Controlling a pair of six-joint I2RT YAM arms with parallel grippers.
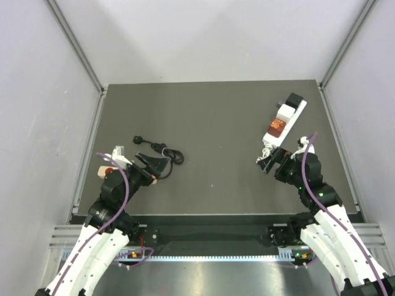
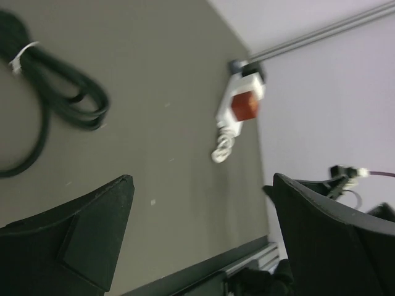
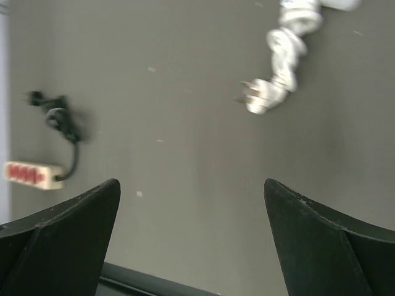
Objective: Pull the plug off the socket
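The socket, a long white power strip (image 1: 287, 115), lies at the far right of the table. An orange-red plug (image 1: 276, 127), a white block and a black block (image 1: 295, 98) sit on it. Its short white cord (image 1: 266, 150) is bundled at its near end. My right gripper (image 1: 266, 161) is open and empty just in front of that cord; in the right wrist view (image 3: 191, 185) the cord's plug end (image 3: 259, 98) lies ahead. My left gripper (image 1: 154, 165) is open and empty at the left; its view (image 2: 202, 185) shows the strip (image 2: 229, 116) and orange-red plug (image 2: 244, 106) far off.
A beige strip with red spots (image 1: 110, 161) lies at the left edge beside my left arm, also in the right wrist view (image 3: 24, 174). Its black cord (image 1: 162, 150) is coiled just beyond my left gripper (image 2: 55, 98). Metal rails border the table.
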